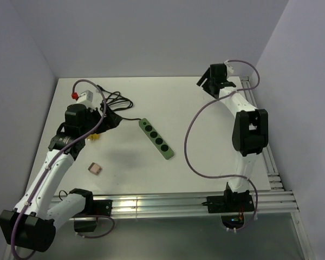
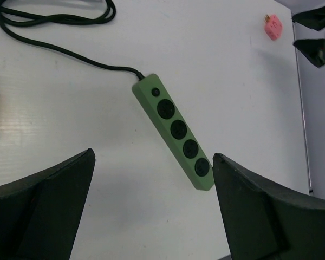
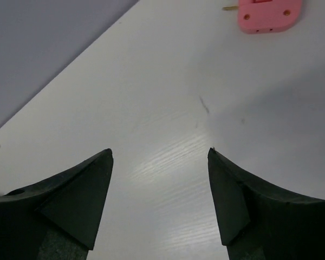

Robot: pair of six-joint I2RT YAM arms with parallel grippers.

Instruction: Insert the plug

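Right wrist: pink plug [image 3: 268,13] lies well beyond the spread fingers [image 3: 70,200].

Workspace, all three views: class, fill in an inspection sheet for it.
Surface: white table, flat.
Job's things: green power strip mid-table, sockets up; pink plug loose at the far right.
Clutter: small tan block; yellow piece.
Pincers: left pincer open, empty, facing the strip; right pincer open, empty.
Cables: black cord coiled far left; purple arm cables.
Surroundings: pale walls on three sides; metal rails at the near edge.
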